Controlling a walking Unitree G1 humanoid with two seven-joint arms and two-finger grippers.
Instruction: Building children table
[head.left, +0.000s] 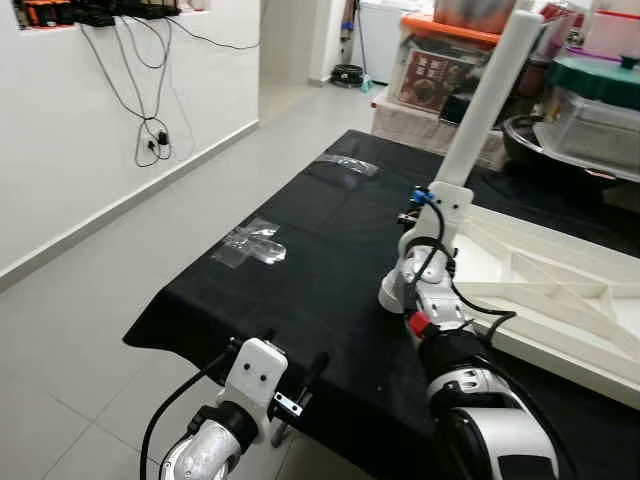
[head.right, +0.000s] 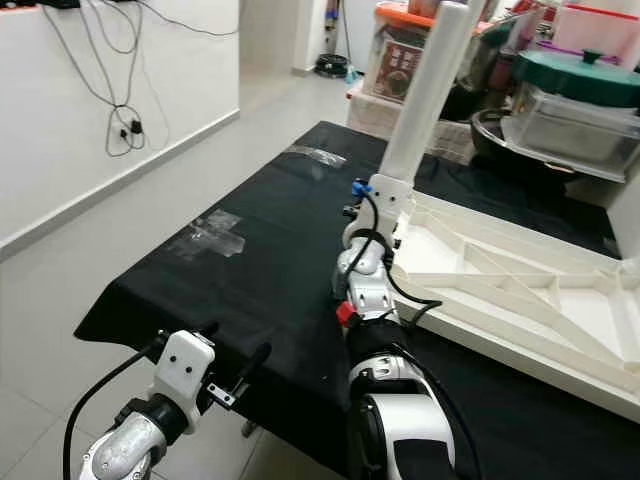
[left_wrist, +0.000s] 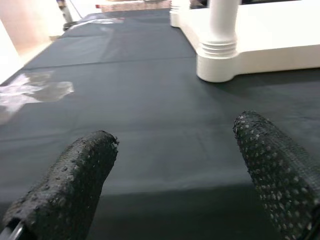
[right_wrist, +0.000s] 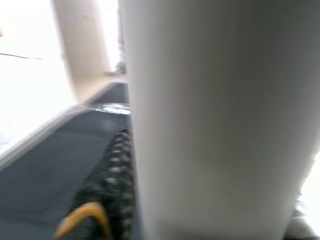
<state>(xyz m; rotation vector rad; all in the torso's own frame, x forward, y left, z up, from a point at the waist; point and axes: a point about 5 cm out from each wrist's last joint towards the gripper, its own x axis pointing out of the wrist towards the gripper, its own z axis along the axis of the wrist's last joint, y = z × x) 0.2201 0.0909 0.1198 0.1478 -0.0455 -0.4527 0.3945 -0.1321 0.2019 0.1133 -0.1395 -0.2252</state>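
Right tool (head.left: 432, 200) apparently around table leg (head.left: 487, 95)

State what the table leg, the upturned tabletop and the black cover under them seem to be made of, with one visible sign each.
Table leg: probably plastic, smooth matt white. Upturned tabletop: likely moulded plastic, given its ribbed underside. Black cover: thin sheet, maybe fabric, taped down.

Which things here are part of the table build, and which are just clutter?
Job:
white table leg, gripped by the right gripper
upturned white tabletop
left gripper, open

Lying about:
tape patches on the black cloth
storage boxes
wall cables
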